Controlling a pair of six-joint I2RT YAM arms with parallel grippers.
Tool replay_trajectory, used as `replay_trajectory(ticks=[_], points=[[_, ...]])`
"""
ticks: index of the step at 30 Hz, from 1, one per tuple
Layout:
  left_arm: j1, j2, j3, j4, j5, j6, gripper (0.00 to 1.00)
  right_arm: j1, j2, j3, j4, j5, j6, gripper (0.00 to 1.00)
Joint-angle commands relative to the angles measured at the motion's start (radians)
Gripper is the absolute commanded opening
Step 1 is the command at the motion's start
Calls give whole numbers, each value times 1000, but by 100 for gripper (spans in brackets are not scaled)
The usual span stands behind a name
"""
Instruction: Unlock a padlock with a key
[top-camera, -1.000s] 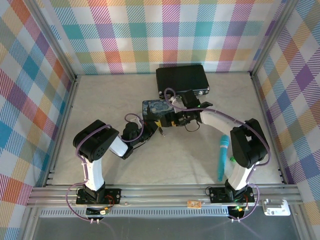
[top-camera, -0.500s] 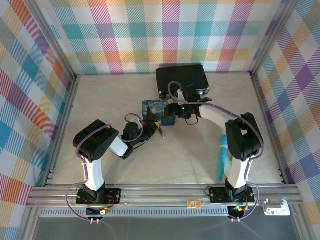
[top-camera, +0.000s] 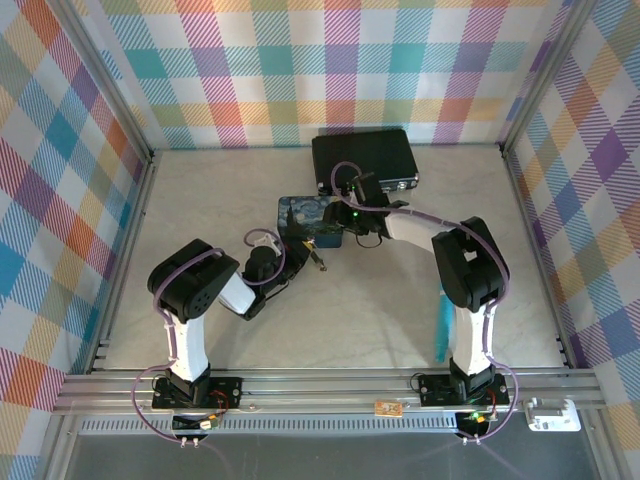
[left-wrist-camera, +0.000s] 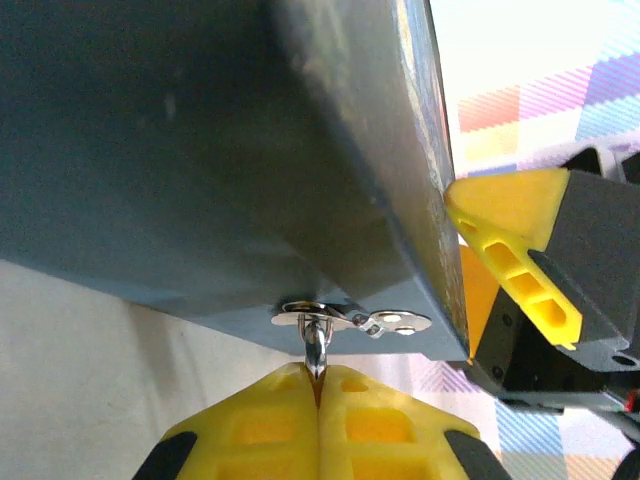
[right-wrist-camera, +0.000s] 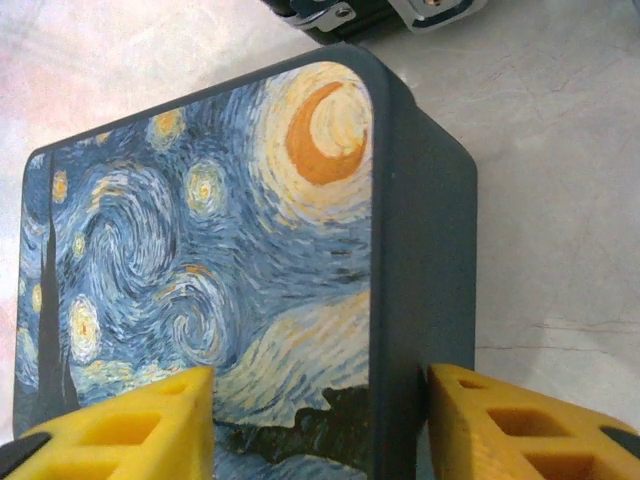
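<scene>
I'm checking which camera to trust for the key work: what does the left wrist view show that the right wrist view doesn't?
Left wrist view: the left gripper, jaws shut on a thin silvery piece, apparently the padlock's shackle, just below a metal hasp on the tin's dark side.
Right wrist view: the tin's painted lid, the briefcase edge, the table.
Both: the tin and the right gripper straddling it.

Starry-night tin (top-camera: 310, 220), black briefcase (top-camera: 362, 157) behind — turquoise stick (top-camera: 442, 320) apart
</scene>
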Motion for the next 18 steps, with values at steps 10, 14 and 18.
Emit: replay_trajectory(ticks=[10, 14, 18], points=[[-26, -22, -50, 50, -403, -87, 0, 63, -13, -136, -42, 147, 173, 45], [-40, -16, -38, 52, -497, -130, 0, 64, -40, -167, -16, 164, 203, 44], [-45, -8, -6, 56, -540, -156, 0, 65, -42, -169, -11, 173, 223, 43]])
